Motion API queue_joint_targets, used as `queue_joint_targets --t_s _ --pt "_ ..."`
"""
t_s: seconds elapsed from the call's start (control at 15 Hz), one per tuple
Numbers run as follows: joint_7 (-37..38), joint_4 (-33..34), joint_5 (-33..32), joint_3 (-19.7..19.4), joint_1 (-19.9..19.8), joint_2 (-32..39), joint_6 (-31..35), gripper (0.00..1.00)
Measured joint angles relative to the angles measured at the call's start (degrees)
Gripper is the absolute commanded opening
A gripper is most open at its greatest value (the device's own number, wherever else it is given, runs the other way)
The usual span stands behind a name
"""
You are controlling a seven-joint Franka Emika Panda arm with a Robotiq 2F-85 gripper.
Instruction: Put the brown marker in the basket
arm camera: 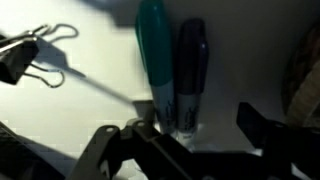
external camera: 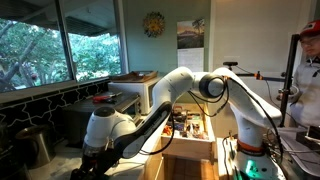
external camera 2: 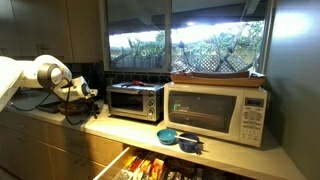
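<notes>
Brown marker [arm camera: 192,62]: long axis top-to-bottom in wrist view, just beside teal marker [arm camera: 153,50]. Dark barrel, paler lower end. Gripper [arm camera: 195,132] spread apart, holding nothing.

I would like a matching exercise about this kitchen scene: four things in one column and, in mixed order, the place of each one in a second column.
Things:
1. basket
2. blue bowl
3. binder clip
4. teal marker

Places:
a. right beside the brown marker
b. at the right edge of the wrist view
c. on the counter, in front of the microwave
d. at the left of the wrist view, apart from both markers

Pairs: 1-b, 2-c, 3-d, 4-a
</notes>
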Motion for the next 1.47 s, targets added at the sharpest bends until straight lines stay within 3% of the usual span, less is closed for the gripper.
queue_joint_targets --t_s 0.4,0.47,0.67,0.73,1.2,1.47 --pt "0.0 3.6 0.9 -2.4 2.8 0.5 -7.8 0.1" --pt "0.0 4.0 0.8 -2.5 3.0 0.5 -8.8 0.07" --pt "0.0 5.2 0.7 -2.4 3.2 0.0 -10.5 0.0" --pt "0.0 5.5 0.7 -2.4 3.3 0.0 -11.1 0.05" --pt "-0.3 6.8 -1.4 -2.4 5.0 -3.1 -16.5 0.05" --pt "-4.3 6.8 -1.6 -0.2 5.8 -4.9 -10.6 0.05"
